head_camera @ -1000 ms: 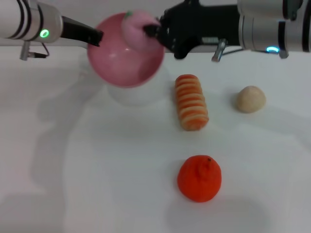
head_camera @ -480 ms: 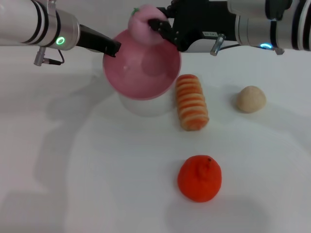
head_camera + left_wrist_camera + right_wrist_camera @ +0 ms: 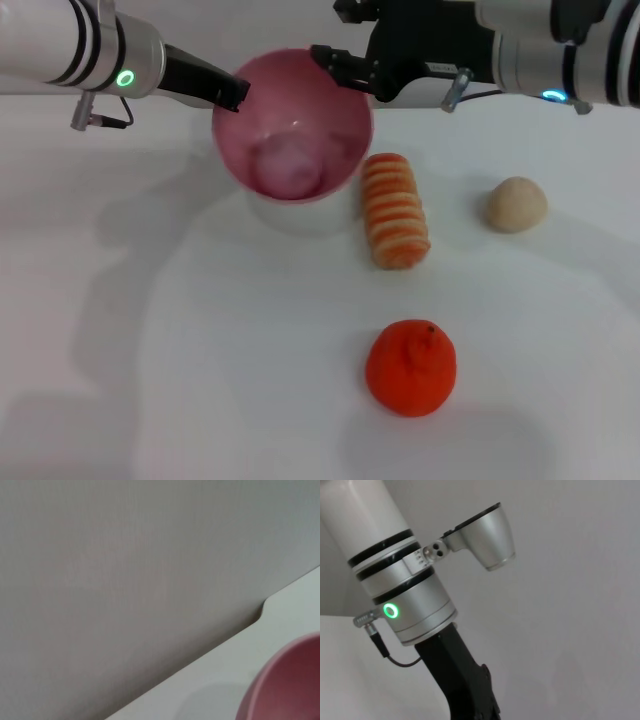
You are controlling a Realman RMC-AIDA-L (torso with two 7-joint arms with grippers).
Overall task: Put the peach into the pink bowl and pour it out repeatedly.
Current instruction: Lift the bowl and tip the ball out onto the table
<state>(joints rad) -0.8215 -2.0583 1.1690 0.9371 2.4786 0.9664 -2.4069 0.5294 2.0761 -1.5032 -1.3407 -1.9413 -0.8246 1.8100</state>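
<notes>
In the head view, the pink bowl (image 3: 292, 125) sits in the upper middle of the frame, raised off the counter (image 3: 250, 350), our left pincer (image 3: 236, 95) clamped on its left rim. The peach (image 3: 288, 168) lies inside, at the bottom. Our right pincer (image 3: 335, 52) hovers at the bowl's upper right rim, prongs apart and holding nothing. Right of the bowl lie a striped orange roll (image 3: 394, 210), a beige ball (image 3: 516, 204) and a bumpy orange fruit (image 3: 411, 367).

In the left wrist view, only the bowl's rim shows, lower right.

In the right wrist view, we see the left arm (image 3: 400, 590), no prongs.

We judge the peach soft and light; pinch it gently across its middle.
</notes>
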